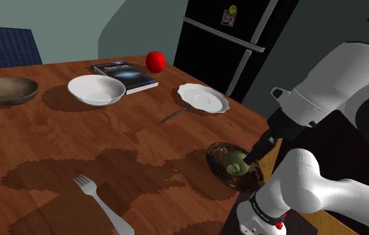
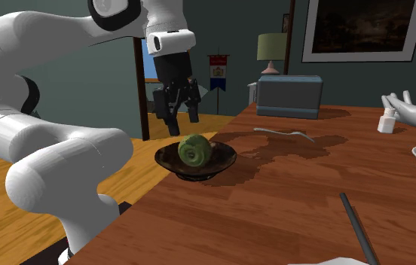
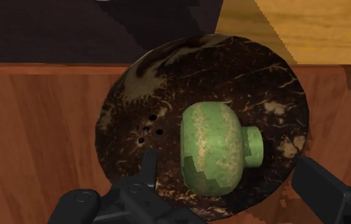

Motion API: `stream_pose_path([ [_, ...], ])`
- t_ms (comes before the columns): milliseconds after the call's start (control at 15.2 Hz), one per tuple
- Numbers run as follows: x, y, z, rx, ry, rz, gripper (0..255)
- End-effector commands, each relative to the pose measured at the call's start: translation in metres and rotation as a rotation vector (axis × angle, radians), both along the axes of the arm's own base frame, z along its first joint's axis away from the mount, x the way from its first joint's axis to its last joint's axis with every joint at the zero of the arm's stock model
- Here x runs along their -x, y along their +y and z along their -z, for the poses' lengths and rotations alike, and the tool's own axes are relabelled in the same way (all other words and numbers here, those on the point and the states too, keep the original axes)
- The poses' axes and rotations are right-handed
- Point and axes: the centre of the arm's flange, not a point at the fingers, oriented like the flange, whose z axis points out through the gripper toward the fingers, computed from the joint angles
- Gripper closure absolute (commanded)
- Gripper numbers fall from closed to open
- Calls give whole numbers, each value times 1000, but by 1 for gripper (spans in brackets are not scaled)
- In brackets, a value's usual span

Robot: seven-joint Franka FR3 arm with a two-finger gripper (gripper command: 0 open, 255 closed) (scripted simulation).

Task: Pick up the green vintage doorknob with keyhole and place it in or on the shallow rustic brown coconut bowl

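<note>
The black two-finger gripper (image 2: pixel 183 114) is seen open and empty, its fingers (image 3: pixel 323 188) set well apart and hung just above the shallow dark brown coconut-shell bowl (image 3: pixel 250 76), with a gap left between the fingertips and what lies below. The round green doorknob with worn, mottled paint (image 3: pixel 211 147) is found inside that bowl, laid on its side on the bowl's dark floor, its short stem turned toward one finger; it is touched by neither finger. A few small holes are shown in the bowl's floor just beside the knob. The bowl is set on the reddish-brown wooden table (image 1: pixel 109 153) close to its edge, at the lower right of the shoulder view, near the white arm's stand. Farther across the table, well apart from the bowl, other things are laid out: a scalloped white plate (image 1: pixel 203 97) with a dark slender utensil (image 1: pixel 174 115) just beside it, a smooth white bowl (image 1: pixel 96 89), a dull grey-brown bowl (image 1: pixel 7 89), a dark-covered book (image 1: pixel 125 75) and – at the book's far end – a red apple (image 1: pixel 154 61). A silver fork (image 1: pixel 103 203) is placed near the table's front edge in the shoulder view. A black refrigerator (image 1: pixel 230 40) is shown beyond the table, and in the second exterior view a blue-grey toaster (image 2: pixel 289 95) is seen standing on the table's far end.
</note>
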Motion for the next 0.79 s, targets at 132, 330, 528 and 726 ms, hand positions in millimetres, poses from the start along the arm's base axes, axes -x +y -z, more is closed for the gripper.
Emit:
stream_pose_path([
  [132,3,-3,-26,0,0,0,0],
  [330,6,-5,-49,0,0,0,0],
  [528,6,-5,-49,0,0,0,0],
  [726,6,-5,-49,0,0,0,0],
])
